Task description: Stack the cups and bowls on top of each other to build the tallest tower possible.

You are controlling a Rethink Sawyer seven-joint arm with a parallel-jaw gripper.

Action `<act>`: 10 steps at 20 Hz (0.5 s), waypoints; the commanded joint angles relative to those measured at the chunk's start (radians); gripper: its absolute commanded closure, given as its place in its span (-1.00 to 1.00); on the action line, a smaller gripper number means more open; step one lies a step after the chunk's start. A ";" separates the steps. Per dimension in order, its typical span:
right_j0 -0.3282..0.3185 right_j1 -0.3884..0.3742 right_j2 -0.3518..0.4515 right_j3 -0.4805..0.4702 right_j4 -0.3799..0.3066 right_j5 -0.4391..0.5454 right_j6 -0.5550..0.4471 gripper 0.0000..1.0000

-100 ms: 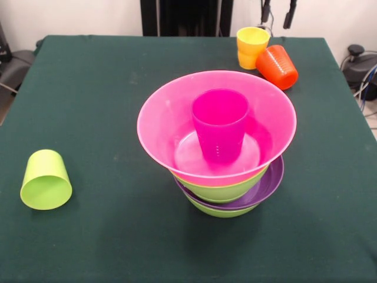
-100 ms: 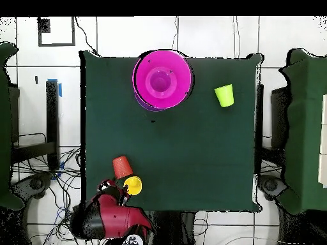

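With my gripper [image 1: 278, 13] empty and open, nudging the purple cup [image 1: 219, 124] could topple the tower [image 1: 219, 147].

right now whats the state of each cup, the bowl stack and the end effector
translucent purple plastic cup: upright, standing inside the pink bowl
wide pink plastic bowl: upright, topmost of the stack
nested bowl tower: standing, lime green and purple layers below the pink
lime green plastic cup: on its side
yellow-orange plastic cup: upright
orange plastic cup: tipped over
end effector: raised, open
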 commanded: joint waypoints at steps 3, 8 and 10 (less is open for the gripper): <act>-0.023 0.112 0.131 0.080 0.003 -0.118 0.245 -1.00; -0.020 0.190 0.148 0.096 0.004 -0.212 0.284 -1.00; -0.017 0.216 0.153 0.100 0.007 -0.244 0.298 -1.00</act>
